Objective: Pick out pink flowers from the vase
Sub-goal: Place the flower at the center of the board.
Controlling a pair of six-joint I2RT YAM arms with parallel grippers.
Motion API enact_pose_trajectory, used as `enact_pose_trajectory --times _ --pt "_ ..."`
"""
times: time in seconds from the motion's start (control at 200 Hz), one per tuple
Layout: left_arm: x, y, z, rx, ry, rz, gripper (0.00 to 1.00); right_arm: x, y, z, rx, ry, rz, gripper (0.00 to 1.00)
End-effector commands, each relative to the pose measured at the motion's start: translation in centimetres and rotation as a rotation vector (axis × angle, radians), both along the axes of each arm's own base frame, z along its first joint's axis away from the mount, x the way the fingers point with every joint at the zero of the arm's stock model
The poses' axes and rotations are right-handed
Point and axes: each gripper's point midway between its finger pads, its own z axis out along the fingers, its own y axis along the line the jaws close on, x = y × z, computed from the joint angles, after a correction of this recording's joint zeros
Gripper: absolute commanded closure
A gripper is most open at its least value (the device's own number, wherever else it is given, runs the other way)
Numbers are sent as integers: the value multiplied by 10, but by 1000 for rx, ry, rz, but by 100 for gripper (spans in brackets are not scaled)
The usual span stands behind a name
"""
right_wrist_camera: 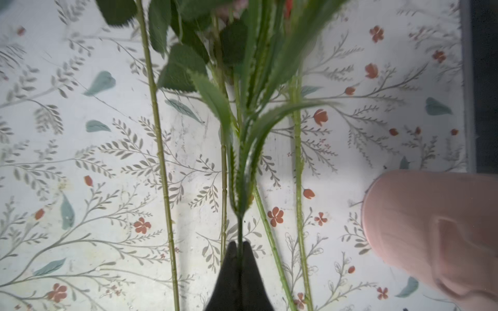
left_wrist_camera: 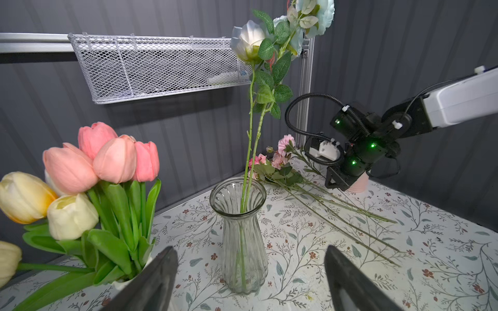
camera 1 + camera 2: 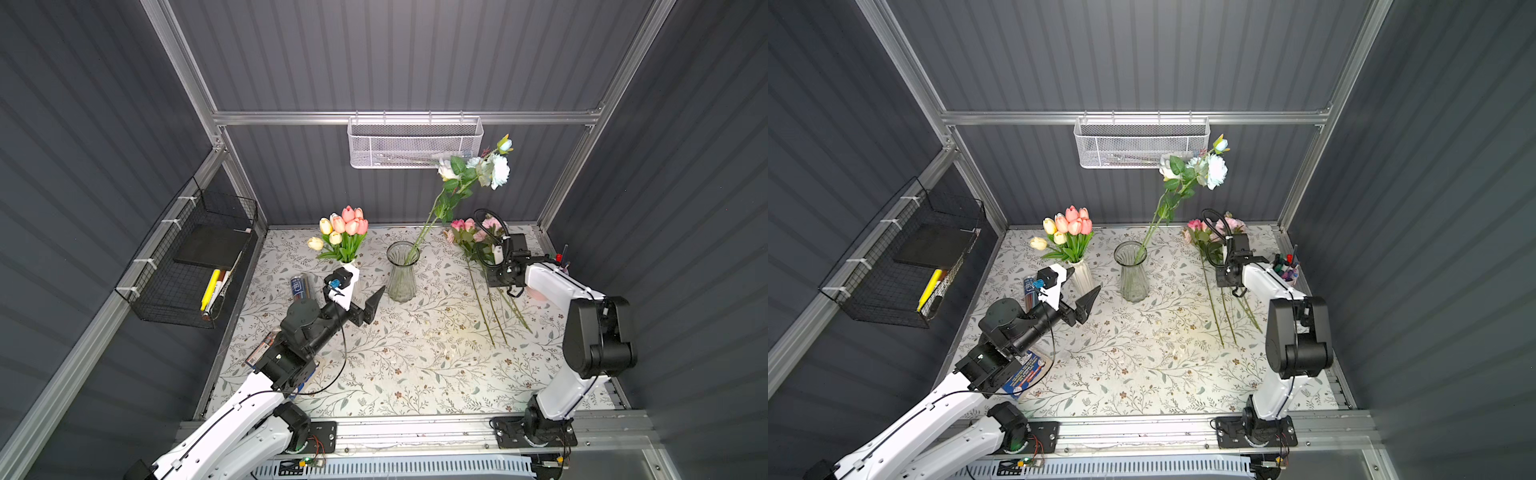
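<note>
Right wrist view: the right claw has its two black fingertips pressed together on a thin leafy green stem, low over the floral table cover. Whether that stem rests on the cover, I cannot tell. Other green stems lie flat on either side of it, and a pink cup stands near.

In both top views that claw sits among the pink flowers. Their blooms lie near the back wall and their stems run toward the front edge, well apart from the glass vase. Only white and pale blue roses stand in that vase, leaning toward the right arm's side.

The left claw is spread wide, holds nothing and touches nothing; it faces the glass vase from just short of it. Coral-pink tulips stand with yellow and white tulips in a white vase just beside the left claw.
</note>
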Motion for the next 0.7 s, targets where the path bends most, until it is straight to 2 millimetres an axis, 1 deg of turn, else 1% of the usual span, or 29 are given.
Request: enact_pose_trajectory --times 0.0,0.07,0.16,0.25,0.31,0.35,0.425,0.505,0.545,0.69 --pt "-4 4 16 -23 -28 6 13 8 -7 -5 -59 64 35 100" --pt "-5 4 18 -28 -32 5 13 14 -14 -14 -88 104 8 100" --pt "-6 4 18 -29 -33 3 13 20 -14 -26 -97 137 17 100" --pt "-6 4 19 -30 -35 3 13 22 -19 -32 -121 171 7 100" --pt "-6 4 20 -32 -37 2 13 20 -21 -37 -136 184 0 96" --pt "-7 4 20 -31 -39 1 13 19 -22 -39 -140 188 0 92" --pt "-7 4 20 -29 -41 0 13 18 -21 -37 -134 177 -2 79" --pt "-6 4 19 -29 -41 1 12 18 -20 -33 -125 149 -1 71" --pt "-6 4 20 -29 -41 0 13 19 -19 -29 -119 133 -2 69" --pt "-4 2 16 -20 -32 -1 12 20 -16 -11 -97 76 3 65"
